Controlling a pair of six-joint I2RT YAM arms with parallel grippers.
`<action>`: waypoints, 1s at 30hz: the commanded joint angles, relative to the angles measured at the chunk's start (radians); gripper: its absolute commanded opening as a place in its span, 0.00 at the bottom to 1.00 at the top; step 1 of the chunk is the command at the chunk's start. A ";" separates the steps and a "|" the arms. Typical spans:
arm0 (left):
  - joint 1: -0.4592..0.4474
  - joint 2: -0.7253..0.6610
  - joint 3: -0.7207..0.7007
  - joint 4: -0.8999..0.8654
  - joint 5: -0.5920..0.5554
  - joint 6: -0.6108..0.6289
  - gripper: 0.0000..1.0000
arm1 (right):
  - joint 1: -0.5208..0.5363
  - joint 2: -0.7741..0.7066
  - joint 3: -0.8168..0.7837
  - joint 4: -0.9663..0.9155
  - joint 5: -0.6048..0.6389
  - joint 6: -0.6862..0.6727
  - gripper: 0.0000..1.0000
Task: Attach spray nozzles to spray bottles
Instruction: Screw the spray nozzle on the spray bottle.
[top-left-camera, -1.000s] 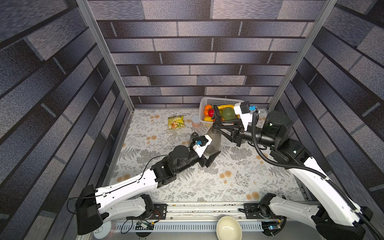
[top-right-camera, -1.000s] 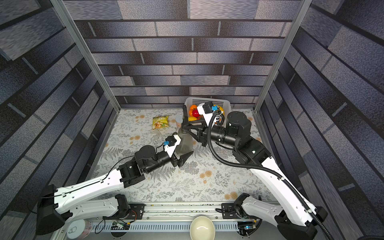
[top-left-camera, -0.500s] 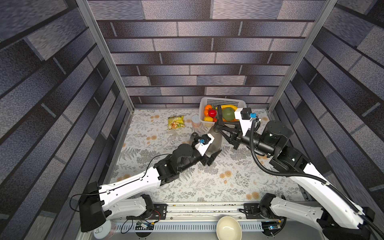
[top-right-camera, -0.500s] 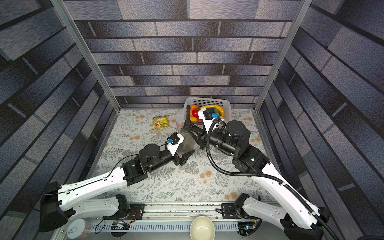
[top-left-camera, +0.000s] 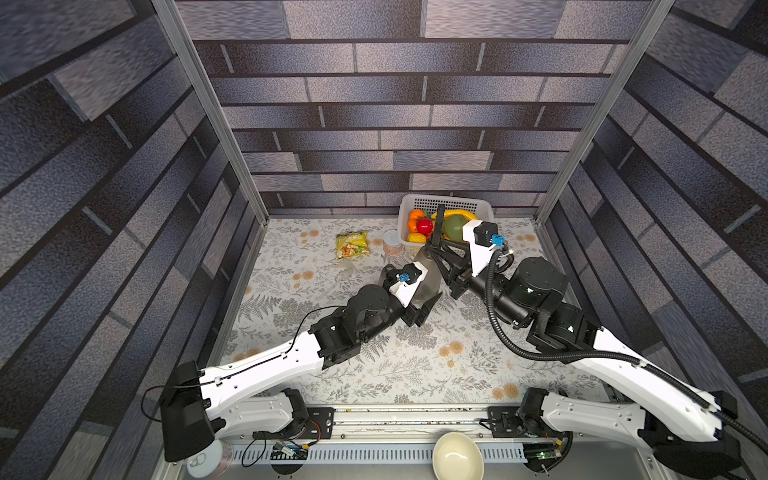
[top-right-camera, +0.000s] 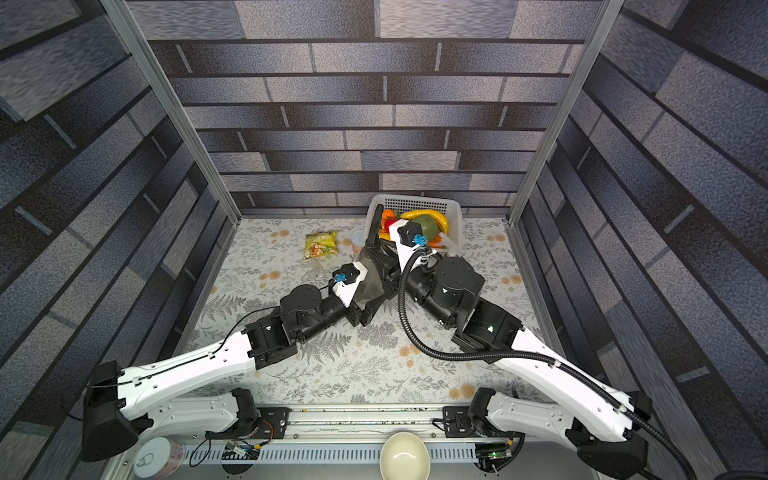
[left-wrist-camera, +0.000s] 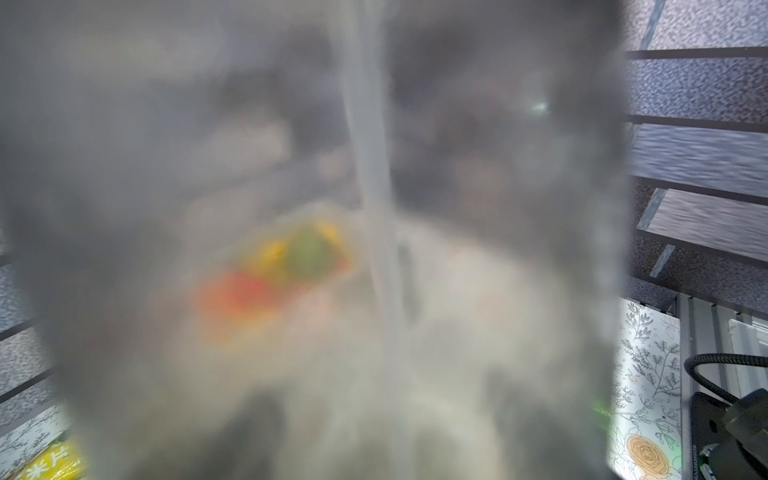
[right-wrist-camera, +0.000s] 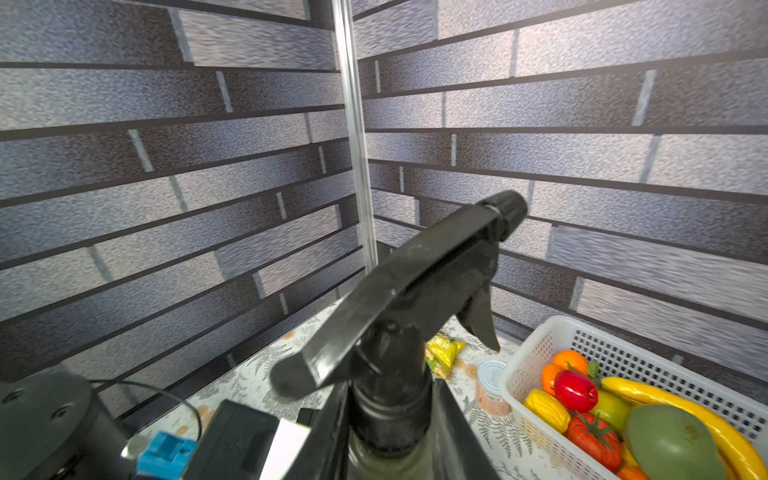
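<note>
Both arms meet mid-table by the fruit basket (top-left-camera: 449, 200): left gripper (top-left-camera: 415, 286) clasps the spray bottle (top-left-camera: 430, 278) wide around its body, right gripper (right-wrist-camera: 390, 432) pinches the black spray nozzle (right-wrist-camera: 399, 291) at its collar. Screwing-on step, I reckon; next needs a steady twist.

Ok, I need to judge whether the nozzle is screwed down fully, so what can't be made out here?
Joint between nozzle collar and bottle neck: right wrist view, cut off by the picture's edge and flanked by the right gripper.
Hold of the left gripper on the bottle: left wrist view is all blur, the bottle fills it.
Bottle base: both top views, covered by the grippers.
</note>
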 joint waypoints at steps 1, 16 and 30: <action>-0.026 0.003 0.066 0.097 -0.010 0.051 0.64 | 0.071 0.053 -0.036 -0.047 0.246 -0.049 0.22; -0.052 0.014 0.051 0.133 -0.085 0.099 0.64 | 0.211 0.231 0.002 0.142 0.603 -0.144 0.21; -0.078 0.054 0.046 0.163 -0.139 0.127 0.64 | 0.211 0.295 0.054 0.077 0.697 -0.071 0.22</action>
